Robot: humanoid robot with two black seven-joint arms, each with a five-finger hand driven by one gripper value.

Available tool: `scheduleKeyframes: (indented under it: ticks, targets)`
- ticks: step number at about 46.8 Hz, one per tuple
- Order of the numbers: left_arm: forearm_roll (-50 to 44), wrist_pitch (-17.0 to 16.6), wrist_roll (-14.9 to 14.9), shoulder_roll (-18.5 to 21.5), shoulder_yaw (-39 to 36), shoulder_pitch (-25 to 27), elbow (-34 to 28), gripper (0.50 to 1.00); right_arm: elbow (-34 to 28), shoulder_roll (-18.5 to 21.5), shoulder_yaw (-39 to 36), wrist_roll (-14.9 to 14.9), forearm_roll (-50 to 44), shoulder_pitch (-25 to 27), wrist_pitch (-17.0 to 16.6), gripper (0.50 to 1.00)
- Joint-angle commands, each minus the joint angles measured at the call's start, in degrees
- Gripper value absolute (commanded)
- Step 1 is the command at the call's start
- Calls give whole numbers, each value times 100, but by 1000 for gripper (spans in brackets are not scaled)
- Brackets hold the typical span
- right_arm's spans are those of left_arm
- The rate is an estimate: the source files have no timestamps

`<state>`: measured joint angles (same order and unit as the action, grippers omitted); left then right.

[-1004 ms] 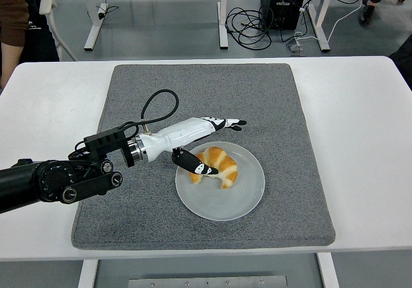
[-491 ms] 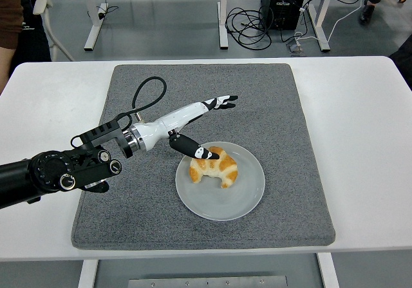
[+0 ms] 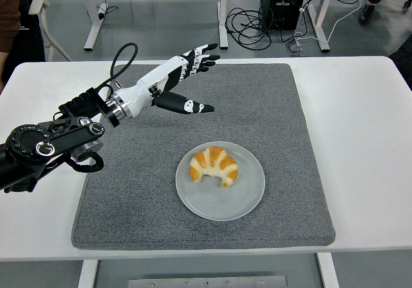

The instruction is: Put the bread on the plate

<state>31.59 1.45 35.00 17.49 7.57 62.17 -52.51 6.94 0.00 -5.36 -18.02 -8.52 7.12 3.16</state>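
Left hand (image 3: 182, 82): fingers spread wide, empty, above the mat (image 3: 129, 198).
Bread (image 3: 214, 166): resting on plate (image 3: 248, 198).
Risk: slight; a low arm sweep could nudge the plate.

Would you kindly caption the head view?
Golden croissant on round grey plate; open left hand raised above grey mat.

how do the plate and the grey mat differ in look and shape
The plate is round, smooth and pale grey-white; the grey mat is roughly square, darker and coarse-textured. The plate is much smaller and lies on the mat, while the mat lies directly on the white table. The plate holds the bread; the mat carries the plate. Both lie flat.
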Motion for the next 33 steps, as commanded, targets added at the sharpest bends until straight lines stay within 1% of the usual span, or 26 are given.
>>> scheduleKeyframes:
  ticks: [1,5,12,27,30,33]
  targets:
    - [-214,145,0,0,139,-12,170,965,0,0,0,1,0,0,0,1000]
    - [-512,355,0,-9,271,-21,399,965,0,0,0,1,0,0,0,1000]
    - [-996,716,0,0,421,-21,601,966,0,0,0,1,0,0,0,1000]
    - [-1910,1252,-2,-35,623,-117,988,966,0,0,0,1,0,0,0,1000]
    - [-2156,1349,-90,-27,623,-161,1032,966,0,0,0,1,0,0,0,1000]
    - [-2393,1463,-309,-18,632,-214,1058,966,0,0,0,1,0,0,0,1000]
